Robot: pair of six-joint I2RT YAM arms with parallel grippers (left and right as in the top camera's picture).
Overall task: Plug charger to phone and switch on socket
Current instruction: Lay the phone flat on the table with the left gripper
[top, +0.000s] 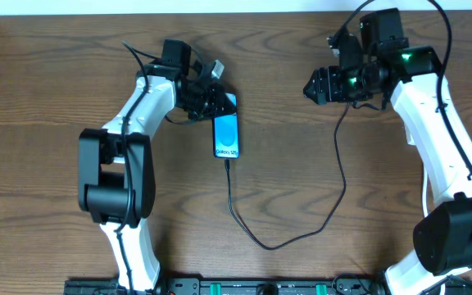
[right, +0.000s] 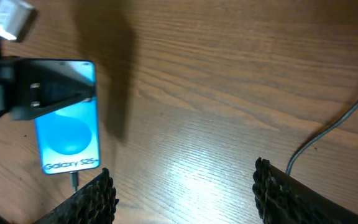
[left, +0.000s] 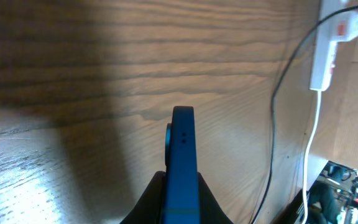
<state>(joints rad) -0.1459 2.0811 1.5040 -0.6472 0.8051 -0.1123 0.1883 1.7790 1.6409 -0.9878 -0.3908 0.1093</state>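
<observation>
**Operator:** How far along am I?

**Spotter:** Your first half looks done. The charger (top: pixel 269 243) runs in a long loop across the tabletop (top: pixel 56 65), and its plug tip meets the near end of the phone (top: pixel 226 135). In the right wrist view the tip sits right against the phone's bottom edge. I'd judge it seated (I can't see into the port, so call that likely, not certain).

**Operator:** And the phone itself?

**Spotter:** It's screen-up near the middle of the tabletop, with the blue screen showing. Your left tool (left: pixel 180 186) is clamped shut on its far end. That end is lifted, not resting flat.

**Operator:** So what's left?

**Spotter:** The socket (left: pixel 327 53). You only see it in the left wrist view. It's a white strip with red marks, well apart from the phone, with a white cord (left: pixel 312 137) trailing from one end and the black cable coming off it. From overhead, your right arm covers that spot. The switch is too small to read, so I can't say whether it's on, and I'd count that step as not yet confirmed.

**Operator:** Which arm is free for it?

**Spotter:** Your right one. Your right tool (right: pixel 182 193) is spread apart with only bare wood between its fingers, and the charger passes just beside one of them. My guess is that it takes the switch while your left steadies the phone.
</observation>
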